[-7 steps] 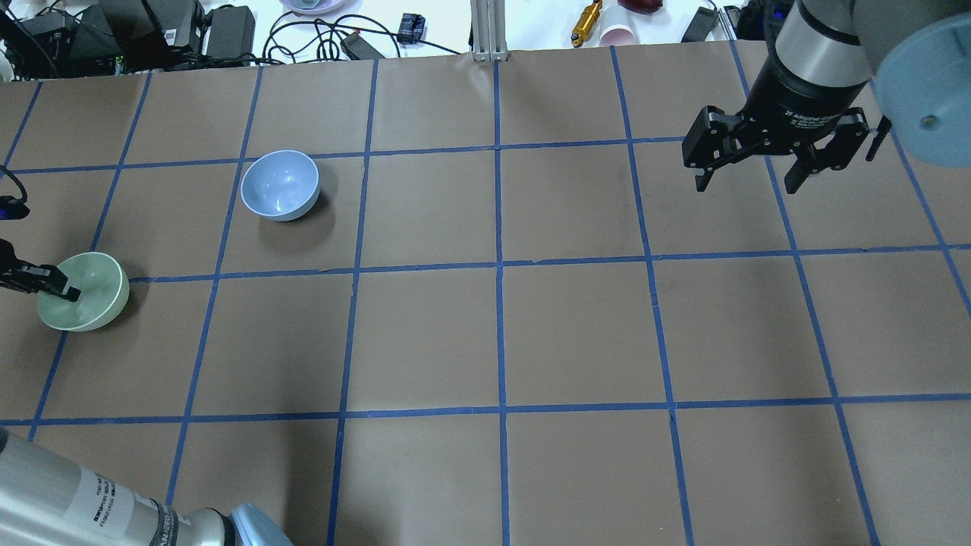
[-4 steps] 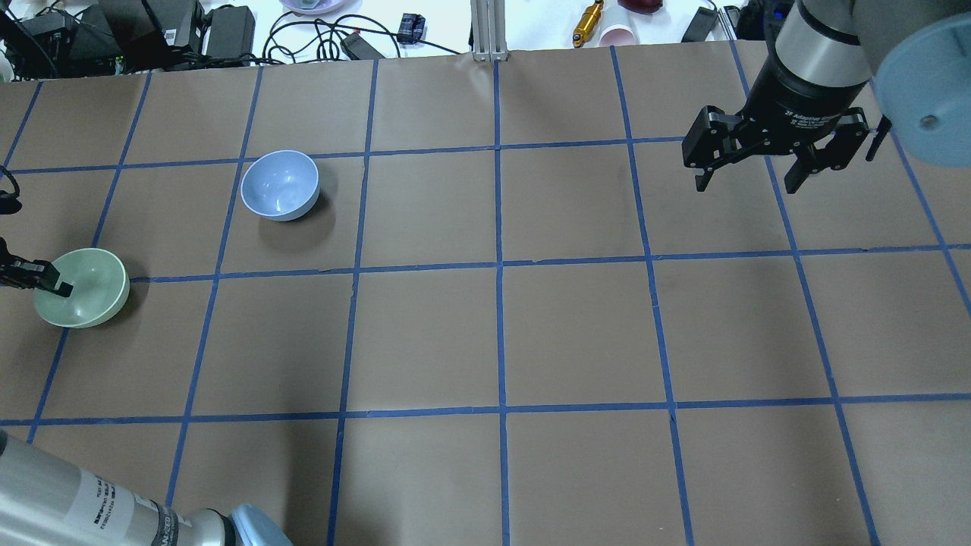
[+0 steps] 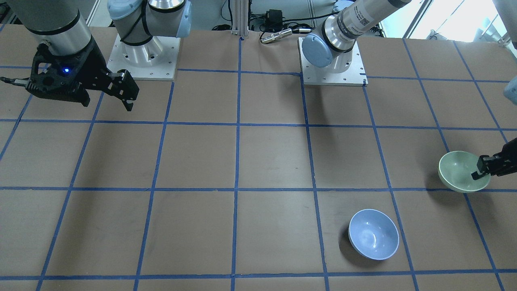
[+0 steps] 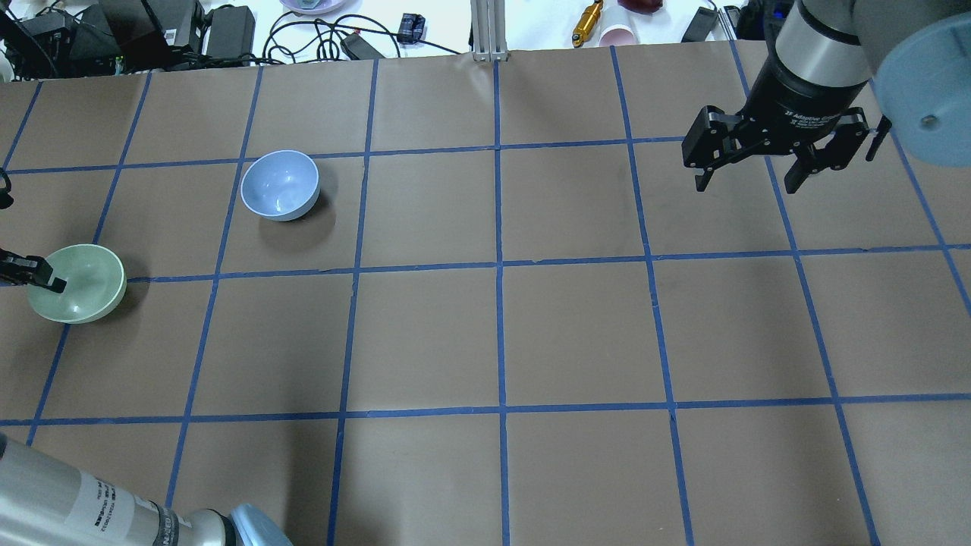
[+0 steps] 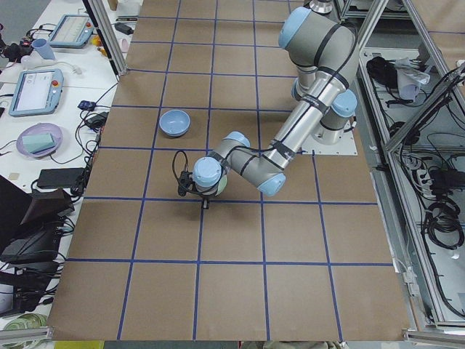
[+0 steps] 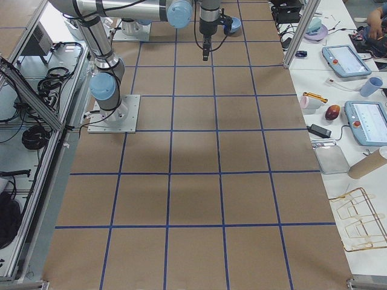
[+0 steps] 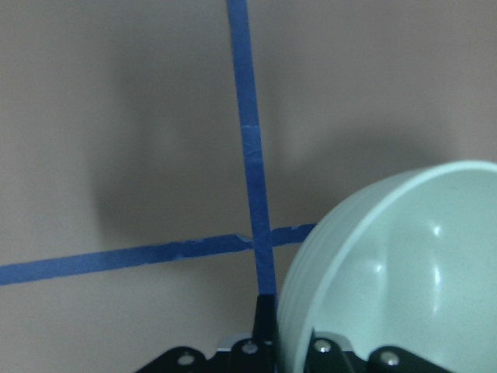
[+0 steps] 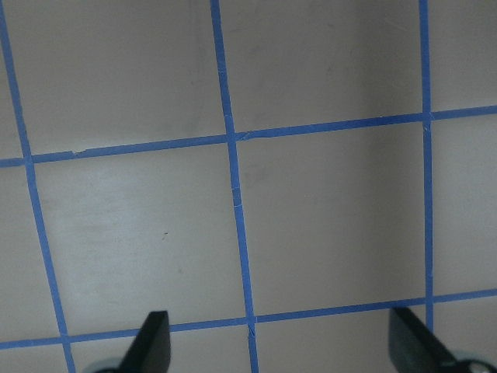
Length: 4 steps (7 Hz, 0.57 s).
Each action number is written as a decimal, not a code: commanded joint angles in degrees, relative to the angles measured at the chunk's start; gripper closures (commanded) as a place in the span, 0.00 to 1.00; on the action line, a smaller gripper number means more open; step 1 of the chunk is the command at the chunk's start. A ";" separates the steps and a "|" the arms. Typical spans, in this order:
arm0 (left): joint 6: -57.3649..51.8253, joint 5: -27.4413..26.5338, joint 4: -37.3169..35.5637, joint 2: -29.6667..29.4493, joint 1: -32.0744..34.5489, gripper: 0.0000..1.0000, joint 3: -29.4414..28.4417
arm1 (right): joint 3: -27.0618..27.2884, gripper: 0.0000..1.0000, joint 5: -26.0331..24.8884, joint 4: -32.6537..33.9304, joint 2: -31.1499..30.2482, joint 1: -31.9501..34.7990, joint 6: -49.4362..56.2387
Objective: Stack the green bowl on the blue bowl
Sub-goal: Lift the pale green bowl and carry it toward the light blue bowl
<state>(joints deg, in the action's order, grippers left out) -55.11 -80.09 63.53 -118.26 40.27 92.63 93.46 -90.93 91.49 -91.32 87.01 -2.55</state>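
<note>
One green bowl (image 4: 80, 284) moved left in left pincer (image 4: 47, 282) — one blue bowl (image 4: 279, 184).

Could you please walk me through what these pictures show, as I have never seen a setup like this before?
These are two robot arms bolted to one table, which is covered in brown paper with a grid of blue tape. Each arm ends in a two-finger gripper. One picture looks down from behind the robot, one faces it from across the table, two look along the table from its ends, and two come from cameras on the wrists. On the table stands a light blue round plastic bowl, empty and untouched. The left gripper pinches the rim of a pale mint-green round plastic bowl, with one finger inside it and one outside, as the left wrist view shows. The right gripper hangs open above bare paper and holds nothing.
</note>
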 commanded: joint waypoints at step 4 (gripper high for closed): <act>7.79 6.53 6.16 3.47 7.77 0.99 -3.49 | -0.03 0.00 -0.04 0.00 0.00 0.00 0.00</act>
<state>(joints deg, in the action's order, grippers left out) -51.11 -74.22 68.17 -115.36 44.20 90.86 93.43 -90.96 91.49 -91.32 87.01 -2.55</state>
